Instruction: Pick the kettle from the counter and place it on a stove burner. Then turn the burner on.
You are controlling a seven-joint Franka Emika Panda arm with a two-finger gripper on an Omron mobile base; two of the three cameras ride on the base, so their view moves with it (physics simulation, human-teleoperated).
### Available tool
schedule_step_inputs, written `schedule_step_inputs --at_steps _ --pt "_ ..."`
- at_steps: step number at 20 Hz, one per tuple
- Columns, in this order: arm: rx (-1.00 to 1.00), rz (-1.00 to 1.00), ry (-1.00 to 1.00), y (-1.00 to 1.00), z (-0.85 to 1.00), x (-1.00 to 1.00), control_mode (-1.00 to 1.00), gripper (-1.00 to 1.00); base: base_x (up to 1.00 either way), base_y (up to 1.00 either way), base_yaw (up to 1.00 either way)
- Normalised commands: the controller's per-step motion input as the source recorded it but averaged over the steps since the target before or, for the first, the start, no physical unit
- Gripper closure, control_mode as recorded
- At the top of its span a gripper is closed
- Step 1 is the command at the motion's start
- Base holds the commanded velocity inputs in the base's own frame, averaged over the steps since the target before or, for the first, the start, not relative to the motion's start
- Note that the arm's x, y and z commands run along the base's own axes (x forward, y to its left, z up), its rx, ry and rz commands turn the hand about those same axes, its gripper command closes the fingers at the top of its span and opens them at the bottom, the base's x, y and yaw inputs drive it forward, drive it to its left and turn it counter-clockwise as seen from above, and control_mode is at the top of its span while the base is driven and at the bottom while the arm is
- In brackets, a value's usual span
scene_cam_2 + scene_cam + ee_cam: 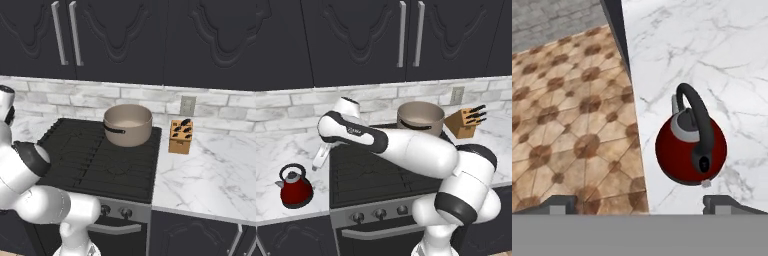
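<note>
Kettle: the kettle (296, 187) is seen lower left in the left base view, upright on the tabletop (276, 160).
Fingers: the fingers (559, 204) are spread, released, above the kettle.

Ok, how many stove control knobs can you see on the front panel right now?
3 in the left base view, in a row under the cooktop: one, a second, a third. The arm covers the panel further right, so more may be hidden.
</note>
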Motion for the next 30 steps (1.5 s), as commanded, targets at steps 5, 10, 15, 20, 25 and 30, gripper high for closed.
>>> schedule_step_inputs --at_steps 5,10,15,20,25,30 --pt "0.03 0.04 -0.03 0.32 -0.06 0.10 -1.00 -1.00 0.00 0.00 0.00" --pt "0.03 0.02 0.00 0.22 -0.16 0.14 -1.00 -1.00 0.00 0.00 0.00" --pt "0.00 0.01 0.00 0.16 -0.13 0.14 -1.00 -1.00 0.00 0.00 0.00" --pt "0.00 0.00 0.01 0.12 -0.16 0.24 -1.00 -1.00 0.00 0.00 0.00" --pt "0.00 0.00 0.06 0.12 -0.26 0.27 -1.00 -1.00 0.00 0.00 0.00" --pt "0.00 0.00 0.06 0.15 -0.26 0.28 -1.00 -1.00 0.00 0.00 0.00"
